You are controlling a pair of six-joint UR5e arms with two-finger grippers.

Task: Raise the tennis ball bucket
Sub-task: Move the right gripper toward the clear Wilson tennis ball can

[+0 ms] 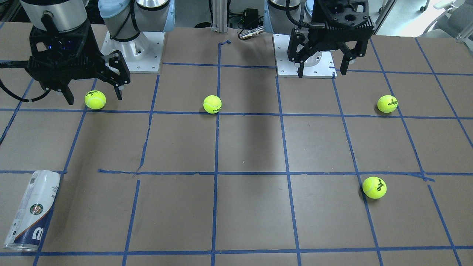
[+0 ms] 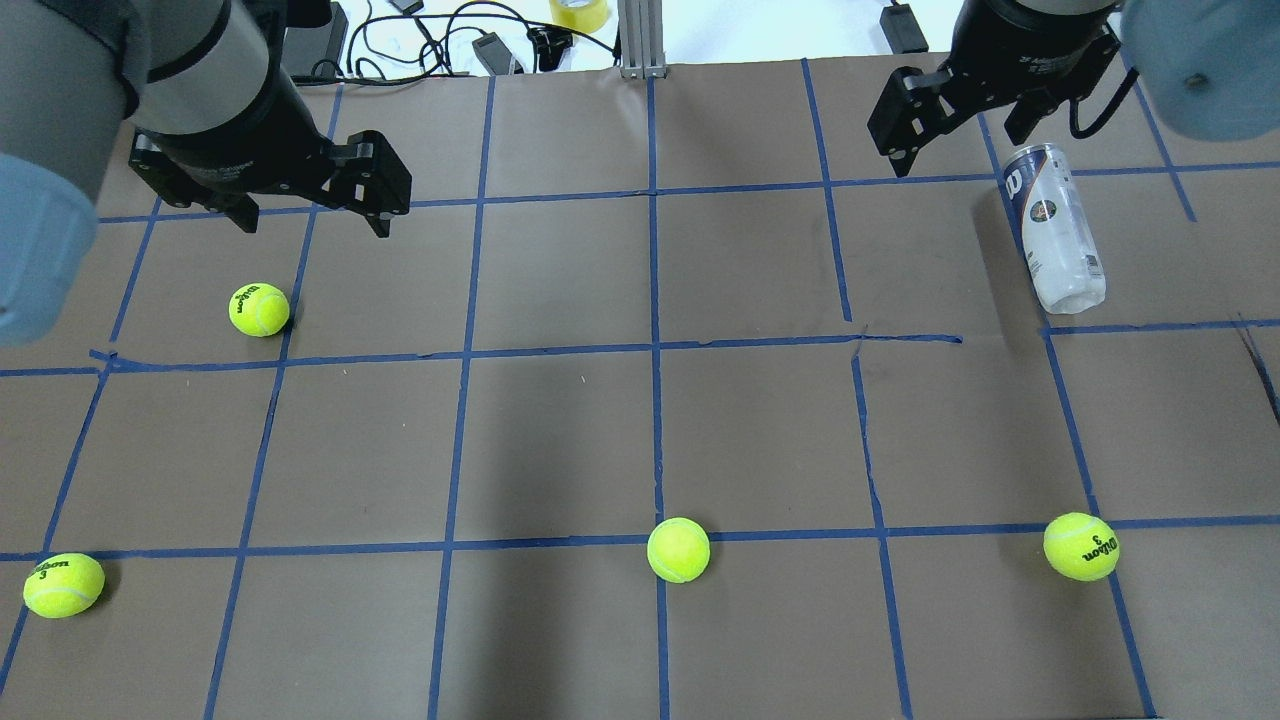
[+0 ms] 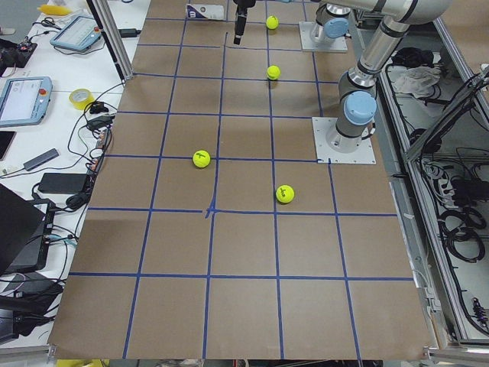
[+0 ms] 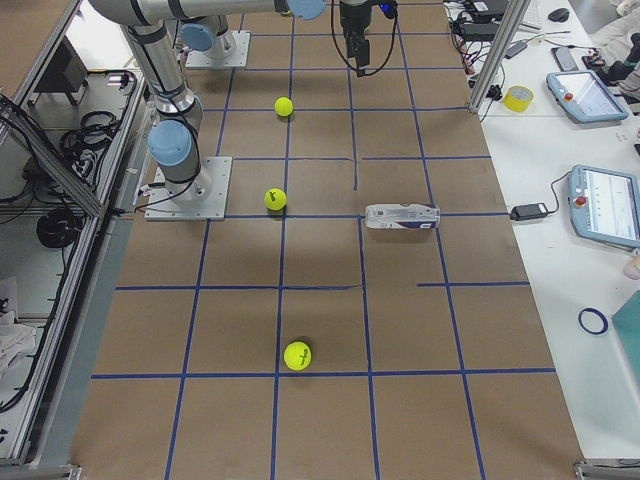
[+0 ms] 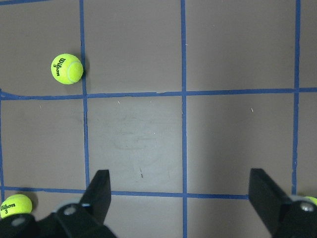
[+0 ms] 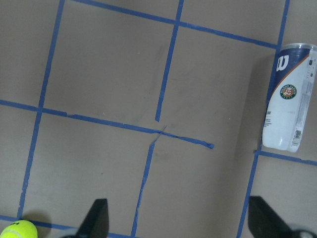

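Note:
The tennis ball bucket (image 2: 1055, 225) is a clear tube with a white and navy label. It lies on its side on the brown table, at the far right in the overhead view. It also shows in the front view (image 1: 35, 208) and at the upper right of the right wrist view (image 6: 290, 96). My right gripper (image 2: 950, 140) hangs open and empty, high above the table, off to the left of the bucket in the overhead view. My left gripper (image 2: 312, 212) is open and empty over the far left of the table.
Several yellow-green tennis balls lie loose on the table: one (image 2: 259, 309) near the left gripper, one (image 2: 63, 585) at the near left, one (image 2: 678, 549) near the middle, one (image 2: 1081, 546) at the near right. Blue tape lines (image 2: 655, 350) grid the table.

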